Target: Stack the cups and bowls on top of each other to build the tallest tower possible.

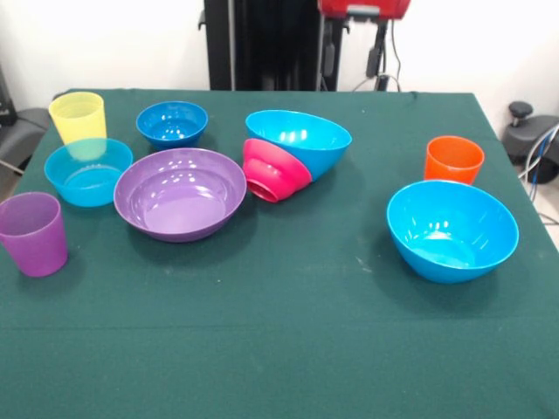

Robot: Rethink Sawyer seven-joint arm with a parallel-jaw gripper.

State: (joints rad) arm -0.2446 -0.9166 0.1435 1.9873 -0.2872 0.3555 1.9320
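Observation:
All cups and bowls are on the green table. At the left are a yellow cup, a purple cup, a pale blue bowl, a small dark blue bowl and a wide purple bowl. In the middle a magenta bowl lies tipped on its side against a tilted blue bowl. At the right are an orange cup and a large blue bowl. No tower stands. The gripper shows partly at the top edge.
The robot's black pedestal stands beyond the far table edge, with the red gripper body at the top. A black object sits off the table at the right.

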